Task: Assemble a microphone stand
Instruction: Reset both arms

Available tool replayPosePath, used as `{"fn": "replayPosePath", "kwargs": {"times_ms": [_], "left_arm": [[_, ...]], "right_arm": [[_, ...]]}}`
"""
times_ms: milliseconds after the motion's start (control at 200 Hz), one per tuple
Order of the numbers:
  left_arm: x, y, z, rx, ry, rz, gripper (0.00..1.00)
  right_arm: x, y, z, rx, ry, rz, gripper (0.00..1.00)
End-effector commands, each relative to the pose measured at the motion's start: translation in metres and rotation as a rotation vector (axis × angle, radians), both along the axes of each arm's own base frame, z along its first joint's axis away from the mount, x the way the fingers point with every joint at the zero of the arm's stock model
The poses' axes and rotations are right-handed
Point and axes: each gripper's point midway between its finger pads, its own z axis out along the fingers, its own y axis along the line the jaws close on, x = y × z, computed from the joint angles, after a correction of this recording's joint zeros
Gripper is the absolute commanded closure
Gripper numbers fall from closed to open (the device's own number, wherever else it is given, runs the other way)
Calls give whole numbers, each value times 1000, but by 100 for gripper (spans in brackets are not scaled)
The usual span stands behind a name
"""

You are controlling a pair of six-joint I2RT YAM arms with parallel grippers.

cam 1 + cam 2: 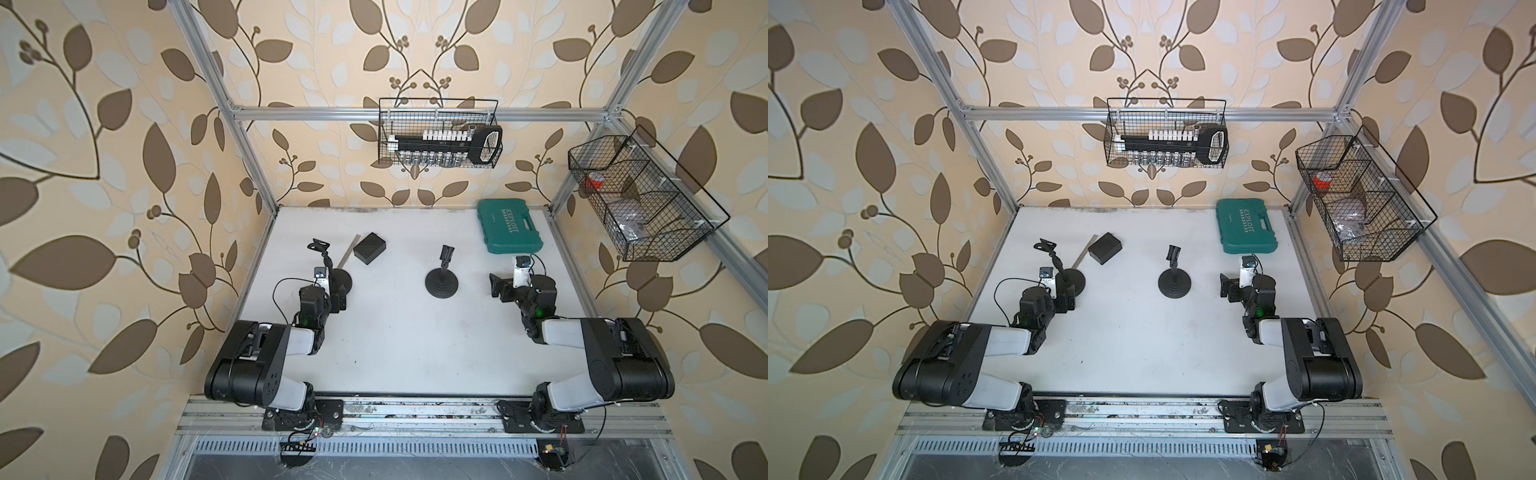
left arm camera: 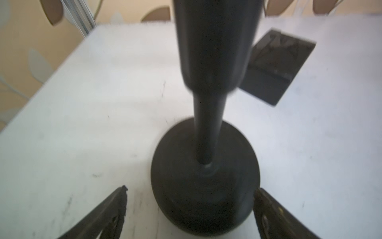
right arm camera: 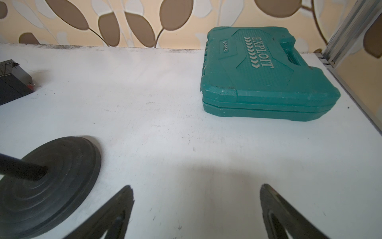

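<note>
My left gripper point(image 2: 190, 189) sat wide open, fingers either side of the round base of the gooseneck stand point(image 1: 345, 277). It gripped nothing, and I couldn't tell if it touched the base. My right gripper point(image 3: 196, 186) was wide open too, empty, near the short stand point(image 1: 443, 279) standing upright mid-table point(image 1: 395, 340). Beyond the gooseneck stand lay a black box point(image 1: 370, 248) and a metal ruler point(image 1: 348, 253). A green case point(image 1: 509, 226) lay shut at the far right corner. A wire basket point(image 1: 440, 133) hung on the back wall.

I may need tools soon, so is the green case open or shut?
Shut. The green case lies flat, lid down on its lower half, only a thin seam showing between them.
</note>
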Motion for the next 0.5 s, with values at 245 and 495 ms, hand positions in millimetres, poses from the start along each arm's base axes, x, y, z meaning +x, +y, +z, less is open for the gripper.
{"fn": "replayPosePath", "kwargs": {"times_ms": [245, 495], "left_arm": [[30, -3, 33, -34, -78, -22, 1], [31, -4, 33, -36, -76, -28, 1]], "right_arm": [[7, 0, 1, -8, 2, -4, 1], [6, 0, 1, -9, 2, -4, 1]]}}
